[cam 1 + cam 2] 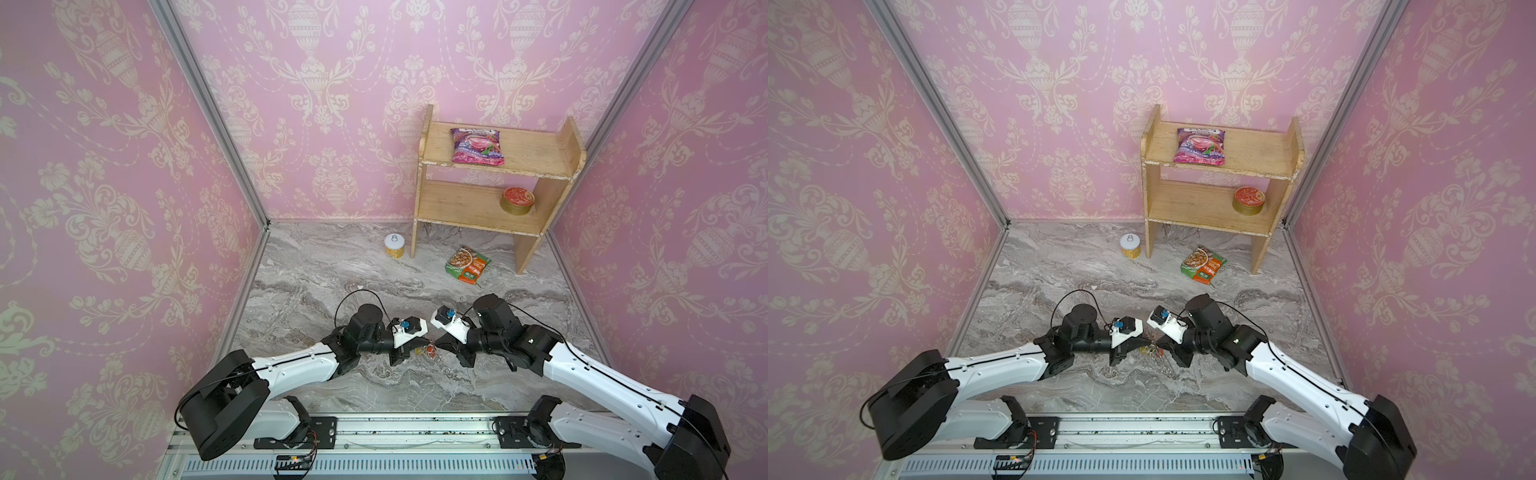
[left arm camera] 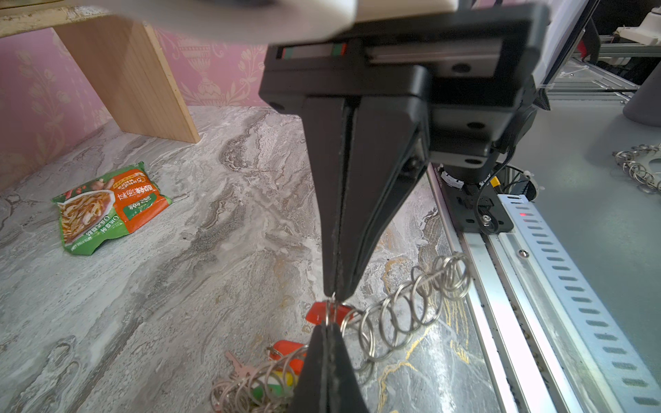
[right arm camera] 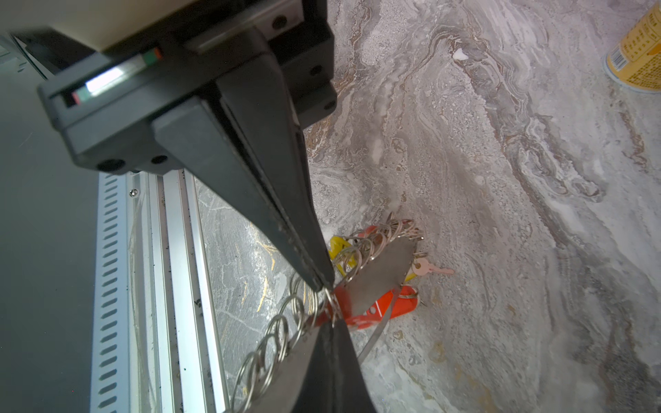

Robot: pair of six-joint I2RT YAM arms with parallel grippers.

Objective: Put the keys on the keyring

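Both arms meet low over the tabletop (image 1: 332, 286), well out in front of the wooden shelf (image 1: 536, 156), on the robot's side of it. The left gripper (image 2: 334, 291) has its fingers pressed together on one edge of a small ring (image 2: 331, 310). The right gripper (image 2: 338, 279) comes in from the opposite side, its fingers likewise squeezed onto the ring's far edge.

Pinching from two sides looks meant to steady so thin a ring and keep it from twisting away while its coil is worked. A red tag (image 2: 316, 314) sits just behind the ring. Whether the ring is that tag's own or a link of the chain, I cannot tell.

The keyring (image 2: 400, 314) trails from the pinched spot away from the shelf, its links overlapping in a line. Its grey-brown band (image 3: 379, 282) stands just beside the fingers.

The keys (image 3: 432, 269) lie heaped on the tabletop right under the two grippers, a yellow tag (image 3: 338, 246) and an orange tag (image 2: 286, 352) among them. That is likely so the next one is close to hand. Which keys are already threaded is hidden in the tangle.
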